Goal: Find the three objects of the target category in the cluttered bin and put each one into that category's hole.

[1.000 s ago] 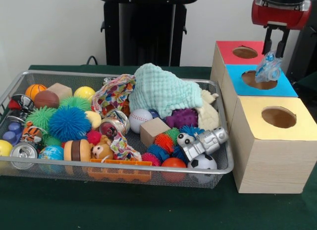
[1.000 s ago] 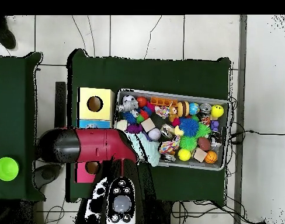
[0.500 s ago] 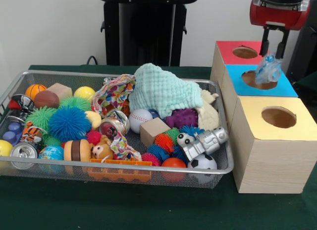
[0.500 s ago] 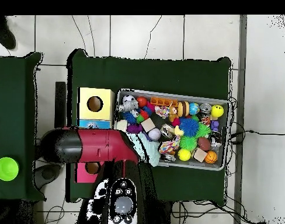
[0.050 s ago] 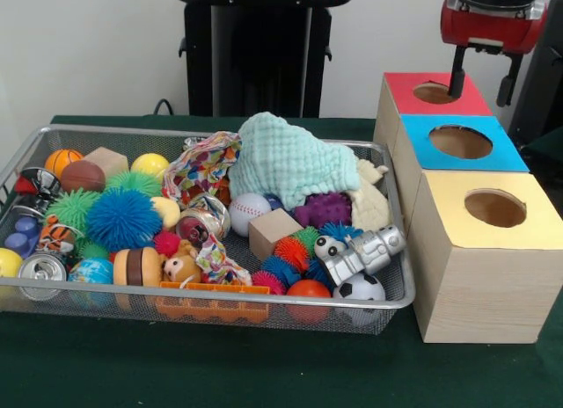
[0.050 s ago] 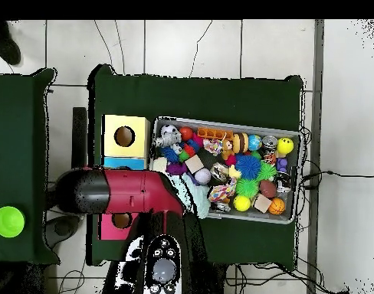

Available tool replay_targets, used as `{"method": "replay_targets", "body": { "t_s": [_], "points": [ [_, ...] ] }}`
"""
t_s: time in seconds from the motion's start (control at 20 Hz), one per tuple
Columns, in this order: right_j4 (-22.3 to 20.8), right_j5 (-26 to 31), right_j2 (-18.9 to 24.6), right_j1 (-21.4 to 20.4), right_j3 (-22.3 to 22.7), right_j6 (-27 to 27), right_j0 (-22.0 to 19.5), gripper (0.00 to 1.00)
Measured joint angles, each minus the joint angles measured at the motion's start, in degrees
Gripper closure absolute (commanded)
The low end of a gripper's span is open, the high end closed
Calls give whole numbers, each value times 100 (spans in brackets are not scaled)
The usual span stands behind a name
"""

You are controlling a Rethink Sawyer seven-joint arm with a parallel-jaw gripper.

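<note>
front view: hand (image 5: 481,84) spread wide, empty, above blue-topped wooden box w/ round hole (image 5: 461,142); overhead view: red arm (image 6: 121,191) hides both.

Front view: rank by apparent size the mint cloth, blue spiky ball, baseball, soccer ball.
1. mint cloth
2. blue spiky ball
3. baseball and soccer ball: look alike; soccer ball sits nearer and partly hidden, so unranked.

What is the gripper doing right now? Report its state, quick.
Gripper: open and empty, hanging above the blue-topped box with its round hole.
</note>
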Motion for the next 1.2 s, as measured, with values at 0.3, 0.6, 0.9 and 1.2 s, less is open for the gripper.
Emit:
{"method": "replay_targets", "body": {
  "t_s": [0.3,0.6,0.9,1.2],
  "points": [
    [148,-47,0,-17,134,0,-105,0],
    [186,-58,1,-22,272,0,-205,0],
    [176,-59,5,-41,285,0,-479,0],
    [173,-217,143,-101,381,0,-1186,0]
  ]
}}
